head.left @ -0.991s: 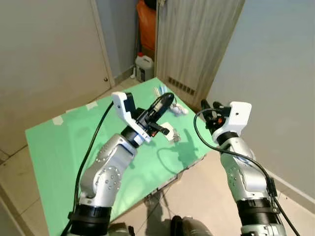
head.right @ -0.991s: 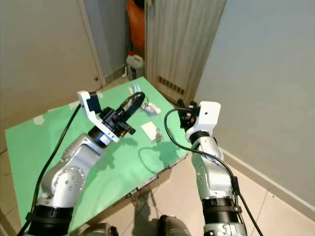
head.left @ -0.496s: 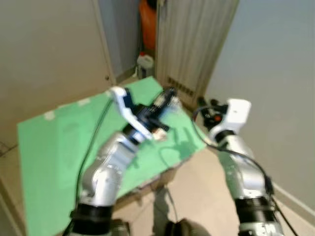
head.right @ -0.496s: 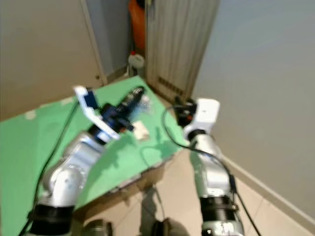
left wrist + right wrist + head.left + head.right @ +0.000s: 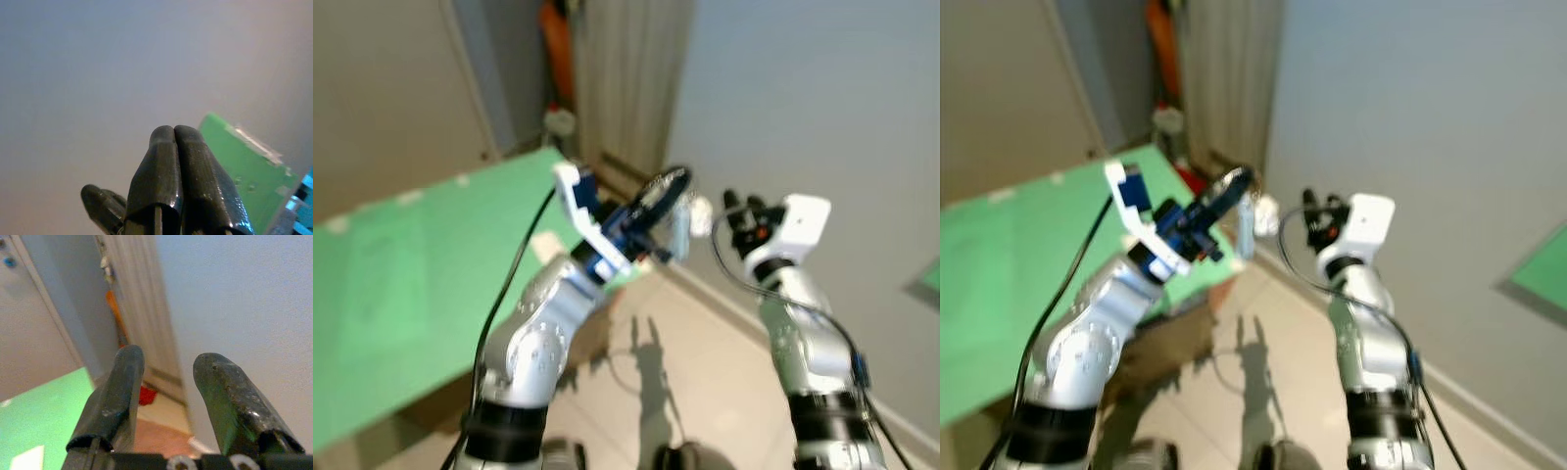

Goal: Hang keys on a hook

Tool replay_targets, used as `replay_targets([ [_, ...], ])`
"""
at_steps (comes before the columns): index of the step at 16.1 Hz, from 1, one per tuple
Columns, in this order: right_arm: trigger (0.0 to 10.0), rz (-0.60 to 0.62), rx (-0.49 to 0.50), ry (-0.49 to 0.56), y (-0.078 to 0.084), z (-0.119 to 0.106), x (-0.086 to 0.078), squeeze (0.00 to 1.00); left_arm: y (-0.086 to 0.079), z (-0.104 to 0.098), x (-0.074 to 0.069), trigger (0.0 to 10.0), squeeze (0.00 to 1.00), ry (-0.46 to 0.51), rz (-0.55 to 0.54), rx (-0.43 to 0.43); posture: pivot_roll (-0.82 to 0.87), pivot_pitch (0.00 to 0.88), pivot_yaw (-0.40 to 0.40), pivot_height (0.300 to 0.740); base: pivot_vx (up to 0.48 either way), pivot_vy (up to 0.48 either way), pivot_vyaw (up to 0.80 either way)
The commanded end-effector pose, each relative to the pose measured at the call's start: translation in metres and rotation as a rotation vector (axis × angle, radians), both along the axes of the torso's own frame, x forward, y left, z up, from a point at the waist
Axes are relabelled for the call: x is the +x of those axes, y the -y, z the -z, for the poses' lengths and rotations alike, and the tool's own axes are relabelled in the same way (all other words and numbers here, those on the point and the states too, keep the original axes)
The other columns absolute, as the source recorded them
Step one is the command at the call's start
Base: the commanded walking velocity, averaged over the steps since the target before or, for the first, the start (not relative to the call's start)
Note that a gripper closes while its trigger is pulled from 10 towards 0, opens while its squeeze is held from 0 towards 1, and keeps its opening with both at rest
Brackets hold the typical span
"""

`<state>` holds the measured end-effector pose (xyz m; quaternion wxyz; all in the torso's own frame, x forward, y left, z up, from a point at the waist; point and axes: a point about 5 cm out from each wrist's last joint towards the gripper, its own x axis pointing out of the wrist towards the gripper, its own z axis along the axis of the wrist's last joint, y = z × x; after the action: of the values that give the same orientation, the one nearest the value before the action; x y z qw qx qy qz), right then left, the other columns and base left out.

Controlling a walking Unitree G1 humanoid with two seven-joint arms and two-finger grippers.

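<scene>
My left gripper (image 5: 668, 184) is raised in front of the grey wall, past the corner of the green table (image 5: 401, 284). Its fingers (image 5: 173, 147) are pressed shut. A pale bunch, the keys (image 5: 682, 227) with a white tag, hangs just under its tip; blur hides the detail. My right gripper (image 5: 740, 208) is held up close to the right of it, fingers (image 5: 128, 363) apart and nothing between them. A green panel (image 5: 1540, 274) sits on the wall at the far right and also appears in the left wrist view as a green panel (image 5: 239, 166); I can make out no hook on it.
A white card (image 5: 545, 245) lies on the table near its right edge. Behind the table stand a ribbed door (image 5: 626, 78), an orange object (image 5: 558, 39) and a white jug (image 5: 560, 120). Tiled floor (image 5: 685, 392) runs along the wall's skirting.
The whole picture has swung right: the table now lies at the left and the grey wall is ahead. The keys have left the table and hang from my left gripper.
</scene>
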<state>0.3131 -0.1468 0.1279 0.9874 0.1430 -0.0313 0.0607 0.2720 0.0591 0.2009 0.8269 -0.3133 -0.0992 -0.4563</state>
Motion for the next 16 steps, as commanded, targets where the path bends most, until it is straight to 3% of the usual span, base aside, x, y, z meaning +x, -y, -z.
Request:
replay_targets([
  [1,10.0,-0.017,0.015,-0.009,-0.007,0.001,0.0,0.0,-0.004,-0.002,0.0,10.0,0.0,0.011,-0.007,0.001,0.06,0.118,-0.008,0.74,0.0,-0.458,0.0],
  [11,10.0,0.047,0.037,-0.031,0.004,0.0,0.001,0.0,0.003,-0.007,0.0,10.0,0.0,0.024,0.034,-0.002,0.05,0.115,0.001,0.74,0.0,-0.458,0.0],
  [16,10.0,0.075,0.011,-0.049,0.008,0.003,-0.001,0.0,0.0,0.003,-0.002,10.0,0.0,-0.003,0.043,0.011,0.03,0.113,0.01,0.74,0.0,-0.457,-0.8],
])
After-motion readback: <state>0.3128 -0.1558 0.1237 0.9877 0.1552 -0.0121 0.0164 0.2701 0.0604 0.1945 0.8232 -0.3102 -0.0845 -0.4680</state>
